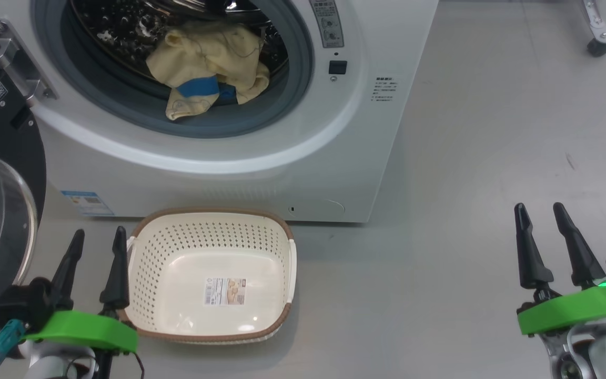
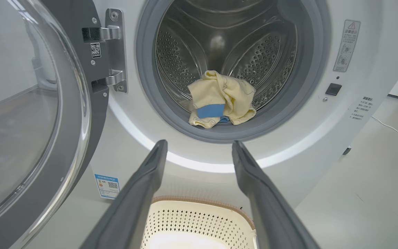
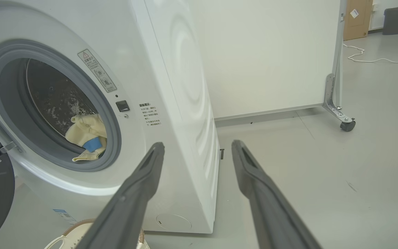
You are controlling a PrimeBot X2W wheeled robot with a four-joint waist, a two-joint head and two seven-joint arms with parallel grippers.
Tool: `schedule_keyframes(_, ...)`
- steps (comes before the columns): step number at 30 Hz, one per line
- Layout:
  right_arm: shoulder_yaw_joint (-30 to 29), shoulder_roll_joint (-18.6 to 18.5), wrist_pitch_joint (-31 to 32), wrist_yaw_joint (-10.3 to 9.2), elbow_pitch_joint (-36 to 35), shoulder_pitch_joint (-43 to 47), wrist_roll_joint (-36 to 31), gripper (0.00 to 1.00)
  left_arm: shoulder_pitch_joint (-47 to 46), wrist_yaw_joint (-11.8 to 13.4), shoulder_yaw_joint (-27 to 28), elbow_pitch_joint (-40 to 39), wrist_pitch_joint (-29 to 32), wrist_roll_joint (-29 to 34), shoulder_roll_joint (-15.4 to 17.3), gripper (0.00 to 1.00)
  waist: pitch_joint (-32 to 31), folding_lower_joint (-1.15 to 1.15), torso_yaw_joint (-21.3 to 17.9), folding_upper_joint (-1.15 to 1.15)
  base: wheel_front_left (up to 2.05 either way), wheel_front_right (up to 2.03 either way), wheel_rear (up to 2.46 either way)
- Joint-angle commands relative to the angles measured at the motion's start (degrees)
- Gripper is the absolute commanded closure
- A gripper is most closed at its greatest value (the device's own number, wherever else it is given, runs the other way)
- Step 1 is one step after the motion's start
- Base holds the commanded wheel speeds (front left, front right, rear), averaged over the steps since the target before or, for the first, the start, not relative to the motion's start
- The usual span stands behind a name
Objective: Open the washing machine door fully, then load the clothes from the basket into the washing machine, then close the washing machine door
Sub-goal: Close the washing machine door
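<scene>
Head view: washer (image 1: 261, 173) fills the top left, its door (image 1: 3, 131) wide open at far left, glass bowl facing out. Clothes (image 1: 208, 68) sit in the drum mouth, pale yellow with blue trim, one end drooping onto the grey gasket (image 1: 124, 100). Basket (image 1: 208, 212) is on the floor (image 1: 466, 158) just in front of the washer, the label sticker (image 1: 225, 291) on its bottom in plain sight. Left claw (image 1: 99, 231) is at lower left, just beside the basket's left rim, fingers apart, holding nothing. Right claw (image 1: 538, 206) is at lower right over the floor, well apart from washer and basket, fingers apart, nothing between them.

Left wrist view: fingers spread wide, pointing at the washer front below the opening. Clothes are bunched at the front bottom of the steel drum (image 2: 219, 41), touching the gasket. Door stands open at left on its hinge (image 2: 114, 52). Basket's far rim shows at the bottom between the fingers.

Right wrist view: fingers spread, nothing in them. Washer is seen from its right corner, clothes visible in the opening at left. Behind it are a white panel (image 3: 271, 52) on casters, a cable (image 3: 375, 61) on the floor and a dark bin (image 3: 397, 19) far back.
</scene>
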Motion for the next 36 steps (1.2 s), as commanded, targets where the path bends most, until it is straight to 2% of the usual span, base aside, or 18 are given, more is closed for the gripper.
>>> schedule_keyframes(1, 1.01, -1.68, -0.36, 0.09, -1.82, -0.27, 0.0, 0.0, -0.57, 0.02, 2.47, -2.13, -0.39, 0.55, 0.9, 0.0, 0.05, 0.0, 0.0, 0.0, -1.57, 1.57, 0.0)
schedule_keyframes(16, 1.01, -1.76, -0.36, 0.09, -1.99, -0.31, 0.12, 0.0, -0.05, 0.02, 1.53, -3.98, -0.39, -0.36, 1.12, 0.0, 0.1, 0.0, 0.08, 0.0, -1.63, 1.63, 0.0)
schedule_keyframes(29, 1.24, -1.67, -0.36, 0.09, -2.07, -0.51, -0.05, 0.0, 0.07, 0.02, 1.22, -3.81, -0.39, -0.52, 0.84, 0.0, 0.1, 0.0, 0.93, 0.0, -0.17, 0.17, 0.0)
schedule_keyframes(36, 3.31, -1.7, -0.36, 0.09, -1.65, -1.02, 0.04, 0.0, 0.42, 0.02, 1.53, -3.8, -0.39, -1.49, 0.28, 0.0, -0.09, 0.0, 3.08, 0.0, 0.0, 0.0, 0.0)
